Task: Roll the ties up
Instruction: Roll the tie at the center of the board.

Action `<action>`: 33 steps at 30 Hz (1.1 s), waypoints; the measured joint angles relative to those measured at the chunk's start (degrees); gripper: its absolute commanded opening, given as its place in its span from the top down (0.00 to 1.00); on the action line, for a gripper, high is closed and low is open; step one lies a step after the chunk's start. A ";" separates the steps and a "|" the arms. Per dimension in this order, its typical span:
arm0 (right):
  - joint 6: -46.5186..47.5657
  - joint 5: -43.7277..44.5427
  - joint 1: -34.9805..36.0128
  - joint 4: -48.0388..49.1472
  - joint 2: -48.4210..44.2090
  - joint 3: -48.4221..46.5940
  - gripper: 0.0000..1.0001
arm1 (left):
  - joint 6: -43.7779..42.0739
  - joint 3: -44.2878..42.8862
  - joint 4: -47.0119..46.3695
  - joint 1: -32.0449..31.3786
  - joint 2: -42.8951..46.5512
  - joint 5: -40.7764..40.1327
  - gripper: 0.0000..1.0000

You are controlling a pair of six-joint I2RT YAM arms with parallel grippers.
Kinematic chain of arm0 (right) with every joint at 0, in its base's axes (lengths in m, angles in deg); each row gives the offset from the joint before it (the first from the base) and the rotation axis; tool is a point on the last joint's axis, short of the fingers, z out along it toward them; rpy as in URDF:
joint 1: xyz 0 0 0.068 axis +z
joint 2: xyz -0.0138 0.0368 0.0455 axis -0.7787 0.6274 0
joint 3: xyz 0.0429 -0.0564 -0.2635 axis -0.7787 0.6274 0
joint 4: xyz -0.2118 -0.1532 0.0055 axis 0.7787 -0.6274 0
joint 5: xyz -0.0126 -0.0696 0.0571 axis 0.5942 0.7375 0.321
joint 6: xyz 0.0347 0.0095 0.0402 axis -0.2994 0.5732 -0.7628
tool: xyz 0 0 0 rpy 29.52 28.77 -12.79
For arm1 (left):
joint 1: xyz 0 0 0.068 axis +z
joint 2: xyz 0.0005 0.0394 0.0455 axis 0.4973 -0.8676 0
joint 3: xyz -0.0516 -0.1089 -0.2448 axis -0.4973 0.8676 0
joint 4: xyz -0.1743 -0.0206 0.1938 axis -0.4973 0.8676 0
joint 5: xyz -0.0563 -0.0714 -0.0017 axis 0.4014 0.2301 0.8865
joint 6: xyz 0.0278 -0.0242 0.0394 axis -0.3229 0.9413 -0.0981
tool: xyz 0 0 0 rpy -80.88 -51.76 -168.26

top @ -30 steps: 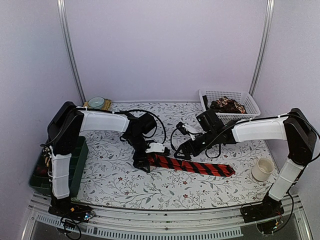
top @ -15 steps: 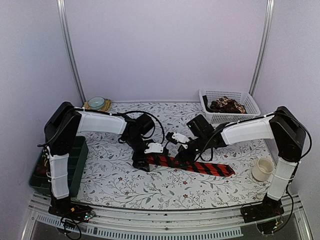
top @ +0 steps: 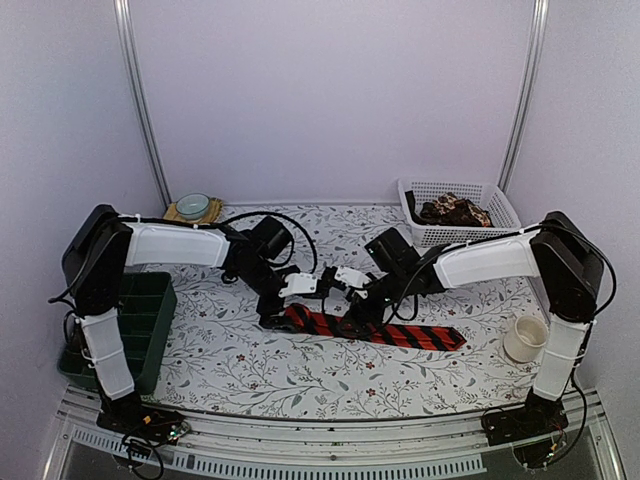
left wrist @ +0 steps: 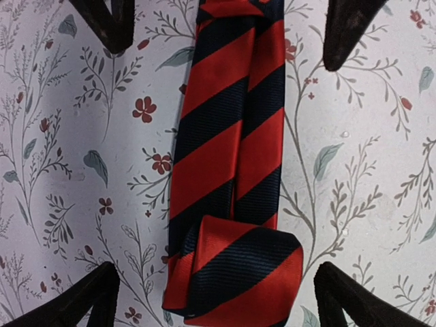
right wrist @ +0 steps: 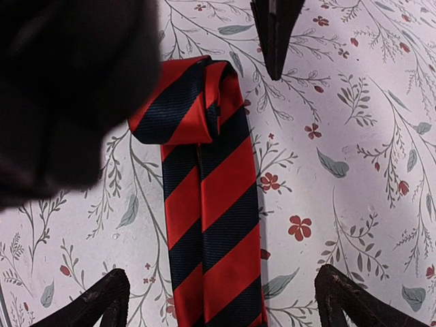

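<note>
A red tie with black diagonal stripes (top: 400,334) lies flat on the flower-patterned table, and its left end is folded over into a short first turn (left wrist: 238,272). My left gripper (top: 283,314) hangs just above that folded end, open, its fingertips (left wrist: 82,303) wide on either side and apart from the cloth. Right beside it my right gripper (top: 352,318) is open too, straddling the flat strip (right wrist: 218,225) a little further along. Its fingertips (right wrist: 340,296) touch nothing. More ties (top: 455,210), brown-patterned, lie in the basket.
A white mesh basket (top: 500,205) stands at the back right. A white cup (top: 525,338) is near the right arm's base, a green bin (top: 145,320) at the left edge, and a small bowl (top: 192,205) at the back left. Black cables loop behind the grippers.
My right gripper has come left and down over the tie, close to the left gripper. The left arm has swung slightly left. The tie has shifted slightly left.
</note>
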 measured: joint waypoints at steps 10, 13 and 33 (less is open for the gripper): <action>3.69 -1.18 1.01 -1.27 6.36 -8.02 0.07 | 3.30 3.45 1.29 1.60 3.06 0.35 0.00; 3.98 -1.38 1.20 -1.11 7.76 -10.27 0.09 | 5.53 4.09 2.23 2.08 4.70 0.13 0.00; 2.62 -4.20 1.81 6.95 9.49 -2.43 0.10 | 14.58 5.86 3.23 1.86 7.91 -3.91 0.00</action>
